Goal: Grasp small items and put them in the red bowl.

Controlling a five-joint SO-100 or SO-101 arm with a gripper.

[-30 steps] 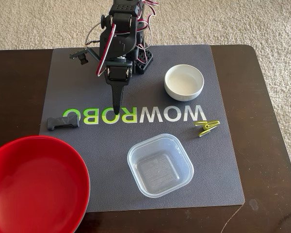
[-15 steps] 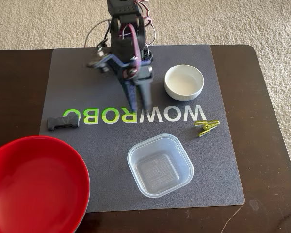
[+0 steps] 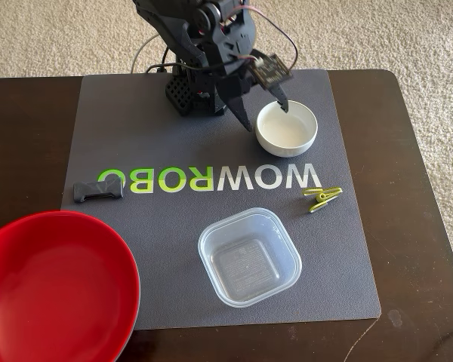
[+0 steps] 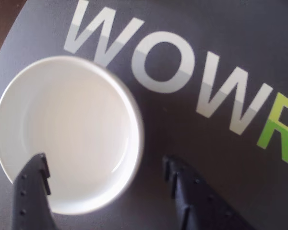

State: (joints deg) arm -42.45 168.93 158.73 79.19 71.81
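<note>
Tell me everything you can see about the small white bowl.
The small white bowl is round, smooth and glossy like ceramic, upright and empty. It sits on the gray mat, above the white W of its lettering in the fixed view. The open claw straddles its rim, one finger over the inside; contact is unclear.

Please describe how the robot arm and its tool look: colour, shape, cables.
The arm is black plastic on a perforated black base, with thin red, white and black cables looping around its top. The tool has two dark tapering fingers; the wrist view shows small round holes and stepped notches on them.
</note>
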